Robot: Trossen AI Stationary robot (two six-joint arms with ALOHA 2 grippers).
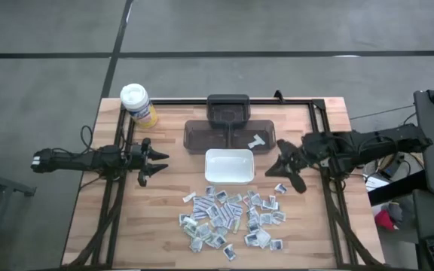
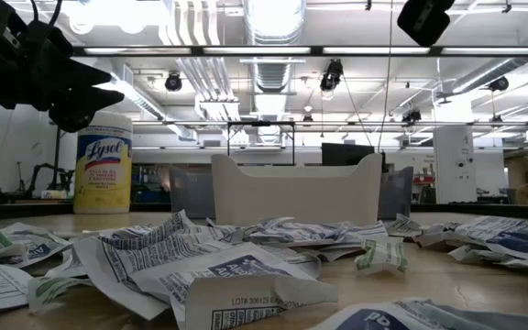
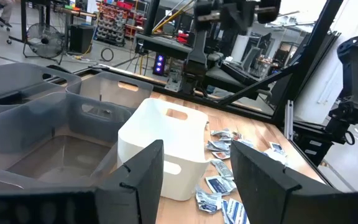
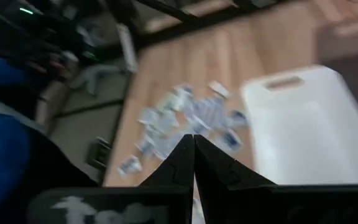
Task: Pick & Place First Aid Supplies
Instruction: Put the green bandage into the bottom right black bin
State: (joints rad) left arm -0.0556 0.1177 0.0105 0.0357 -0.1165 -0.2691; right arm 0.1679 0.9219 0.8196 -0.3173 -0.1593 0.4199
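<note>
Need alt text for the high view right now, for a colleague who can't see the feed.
Overhead view of a wooden table: a heap of small first aid packets lies in front of an empty white tray. The right gripper, fingers shut, hangs beside the tray; the left gripper, fingers open, waits on the other side. A yellow canister stands at a far corner.

We see a bench [image 1: 164, 226] of pale wood planks, matt with visible grain. The packets [image 1: 228, 218] look like crinkled printed paper (perhaps foil-lined, we cannot tell). The white tray [image 1: 229, 165] is smooth plastic; the grey bin [image 1: 202, 135] behind it is translucent plastic.
</note>
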